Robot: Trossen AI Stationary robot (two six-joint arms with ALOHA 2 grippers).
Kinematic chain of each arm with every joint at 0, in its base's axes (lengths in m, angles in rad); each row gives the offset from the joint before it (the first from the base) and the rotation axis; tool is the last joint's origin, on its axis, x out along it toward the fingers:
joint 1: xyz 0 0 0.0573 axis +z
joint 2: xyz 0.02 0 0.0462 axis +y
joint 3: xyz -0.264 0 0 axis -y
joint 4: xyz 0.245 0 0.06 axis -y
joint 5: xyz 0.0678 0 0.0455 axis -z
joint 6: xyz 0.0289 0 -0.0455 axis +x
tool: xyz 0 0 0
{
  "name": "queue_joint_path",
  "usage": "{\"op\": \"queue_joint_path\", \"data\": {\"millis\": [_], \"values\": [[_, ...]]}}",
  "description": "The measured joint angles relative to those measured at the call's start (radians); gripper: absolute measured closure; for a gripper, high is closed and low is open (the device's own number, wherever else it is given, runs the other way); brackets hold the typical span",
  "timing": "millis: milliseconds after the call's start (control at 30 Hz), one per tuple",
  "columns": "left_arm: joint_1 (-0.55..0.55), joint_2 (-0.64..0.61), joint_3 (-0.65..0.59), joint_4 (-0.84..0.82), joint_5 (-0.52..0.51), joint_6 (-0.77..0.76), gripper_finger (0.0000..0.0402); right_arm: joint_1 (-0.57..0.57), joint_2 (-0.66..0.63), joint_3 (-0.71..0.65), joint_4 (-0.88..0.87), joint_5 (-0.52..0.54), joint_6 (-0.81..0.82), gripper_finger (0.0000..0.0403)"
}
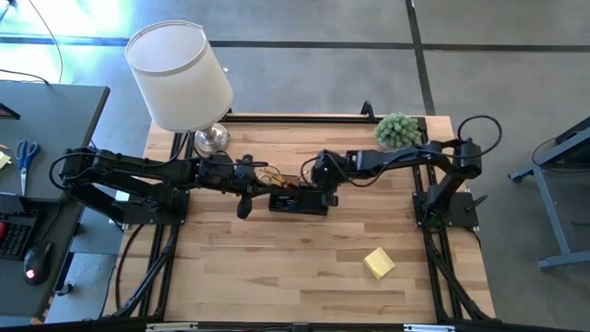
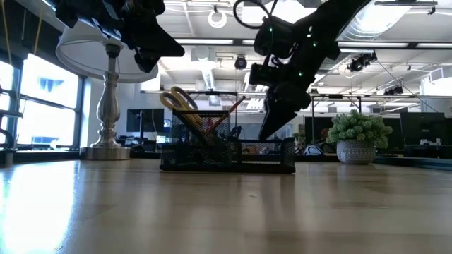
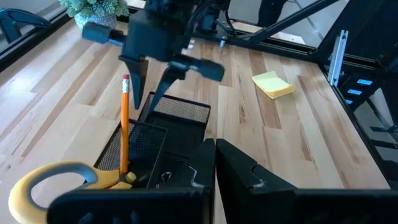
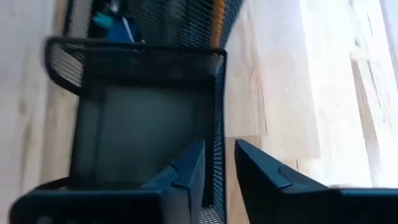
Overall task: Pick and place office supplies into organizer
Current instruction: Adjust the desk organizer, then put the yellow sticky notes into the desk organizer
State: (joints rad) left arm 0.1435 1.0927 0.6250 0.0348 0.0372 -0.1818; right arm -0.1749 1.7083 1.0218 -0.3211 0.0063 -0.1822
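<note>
The black mesh organizer (image 1: 298,203) (image 2: 226,152) stands mid-table. In it are yellow-handled scissors (image 3: 43,183), handles up, an upright pencil (image 3: 124,118) and a small blue piece (image 4: 106,22). My right gripper (image 4: 217,171) (image 3: 152,84) is open and slants down over the organizer's right end, one finger above an empty compartment and one outside its side wall (image 4: 219,118). My left gripper (image 3: 214,165) hovers shut and empty above the organizer's left end. A yellow sticky-note pad (image 1: 379,263) lies flat on the table toward the near right. My right gripper straddles the organizer's mesh side wall (image 4: 217,149) from above, slanting down from the table's right. Whether either finger touches the wall, I cannot tell. Nothing is between the fingers but that wall.
A white-shaded lamp (image 1: 180,74) stands at the far left and a small potted plant (image 1: 398,130) at the far right. Blue-handled scissors (image 1: 26,152) lie on a side desk to the left. Bare wood (image 1: 277,277) stretches toward the near edge.
</note>
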Motion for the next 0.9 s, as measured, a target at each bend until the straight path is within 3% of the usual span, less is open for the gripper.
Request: {"op": "queue_joint_path", "data": {"millis": [200, 467, 733, 900], "values": [[0.0, 0.0, 0.0, 0.0, 0.0, 0.0, 0.0399, 0.021, -0.049, 0.002, 0.0, 0.032, 0.002, 0.0291], [0.0, 0.0, 0.0, -0.009, 0.0, 0.0, 0.0399, 0.064, -0.144, 0.002, -0.115, 0.072, 0.056, 0.0286], [0.0, 0.0, 0.0, -0.01, 0.0, -0.005, 0.0399, 0.234, -0.319, 0.004, -0.397, 0.063, 0.326, 0.0286], [0.0, 0.0, 0.0, -0.009, 0.0, -0.008, 0.0399, 0.402, -0.335, 0.004, -0.536, 0.067, 0.572, 0.0286]]}}
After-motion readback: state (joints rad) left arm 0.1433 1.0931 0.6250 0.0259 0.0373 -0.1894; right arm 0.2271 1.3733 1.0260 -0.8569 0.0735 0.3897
